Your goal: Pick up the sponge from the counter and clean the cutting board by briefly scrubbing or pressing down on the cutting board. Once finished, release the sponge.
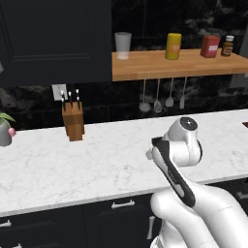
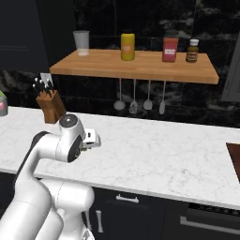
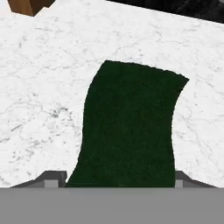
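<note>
In a rendered kitchen, the tool (image 3: 117,178) is bracketing the dark green sponge (image 3: 131,127), 1 fingertip (image 3: 53,178) showing at each flank; whether the jaws are pressing it cannot be told. The sponge is sitting over the white marble counter (image 3: 39,96), right of the knife block (image 2: 50,106). Done well, this step likely needs a firm, centred squeeze before travelling right toward the cutting board (image 2: 234,159) at the counter's far edge. The arm is folding at its elbow, wrist bending forward over the counter.
</note>
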